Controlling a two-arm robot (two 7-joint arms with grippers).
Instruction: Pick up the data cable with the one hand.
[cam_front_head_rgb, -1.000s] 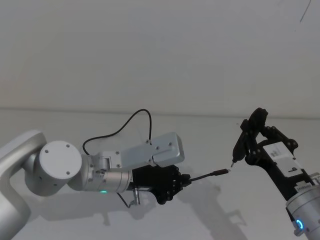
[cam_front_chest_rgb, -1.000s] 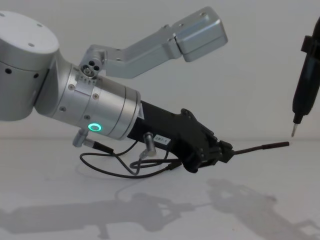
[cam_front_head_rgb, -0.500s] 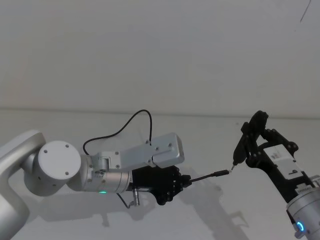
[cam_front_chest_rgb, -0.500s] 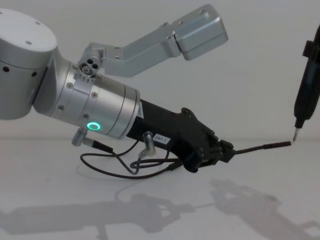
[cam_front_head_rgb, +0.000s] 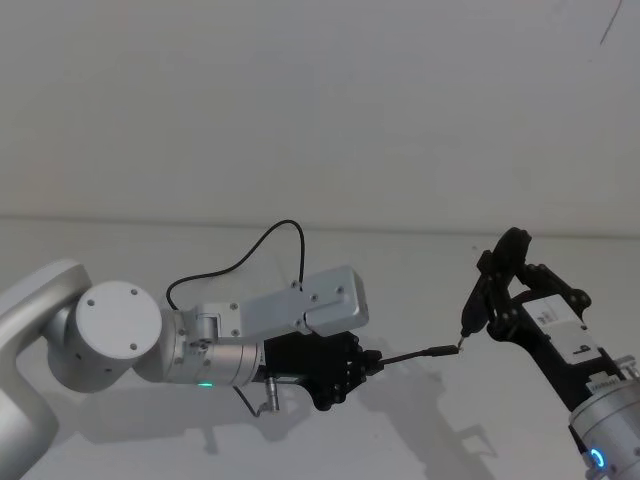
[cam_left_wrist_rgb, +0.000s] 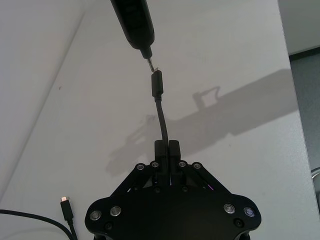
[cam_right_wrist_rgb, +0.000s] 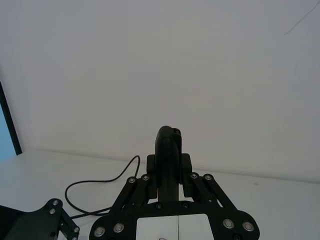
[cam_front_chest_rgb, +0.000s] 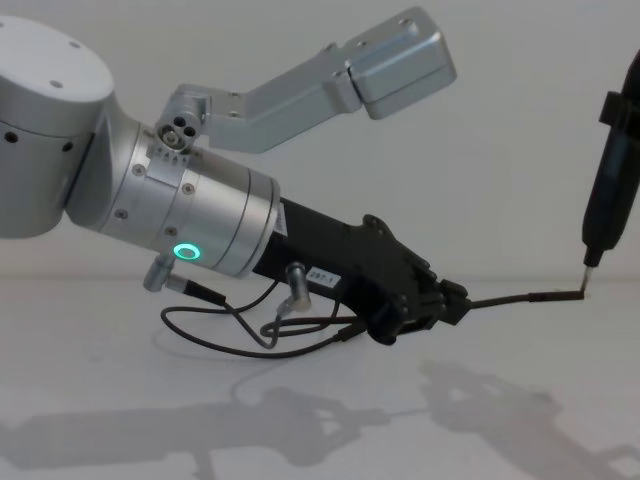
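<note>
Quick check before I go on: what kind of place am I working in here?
Likely a bare lab test bench: a plain white tabletop against a blank white wall, holding the data cable that the left gripper grips, with the right gripper holding a dark pointed tool.

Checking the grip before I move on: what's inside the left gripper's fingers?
The left gripper is shut on the data cable just behind its plug, which sticks out toward the pointed tool in the right gripper. The stretch of cable between the fingers is covered.
</note>
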